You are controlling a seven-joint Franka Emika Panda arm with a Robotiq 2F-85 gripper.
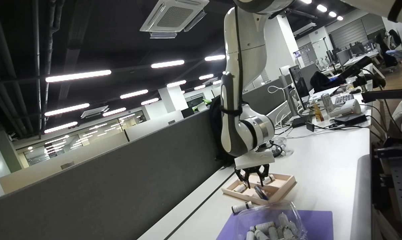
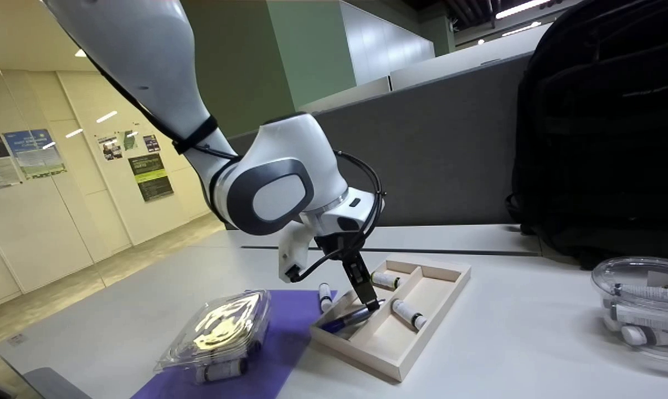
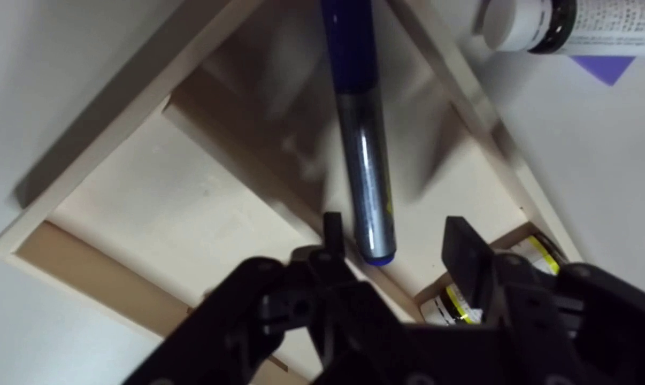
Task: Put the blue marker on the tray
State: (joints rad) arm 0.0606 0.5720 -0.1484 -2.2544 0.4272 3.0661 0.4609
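Observation:
The blue marker (image 3: 368,160) has a dark blue cap and a silver barrel. It lies slanted in a compartment of the light wooden tray (image 2: 361,357), blue cap toward the outer rim, as an exterior view (image 2: 353,317) shows. The tray also shows in an exterior view (image 1: 282,191) and in the wrist view (image 3: 156,203). My gripper (image 3: 393,227) is open, low over the tray. The marker's silver end lies between the fingertips in the wrist view, nearer the left finger, with a gap to the right one. Whether the left finger touches it I cannot tell.
White bottles (image 2: 386,280) lie in other tray compartments. Another bottle (image 1: 241,207) lies outside the tray near the purple mat (image 1: 321,223). A clear plastic box (image 2: 223,332) with bottles stands on the mat. A round clear tub (image 2: 644,305) and black backpack (image 2: 605,138) stand farther off.

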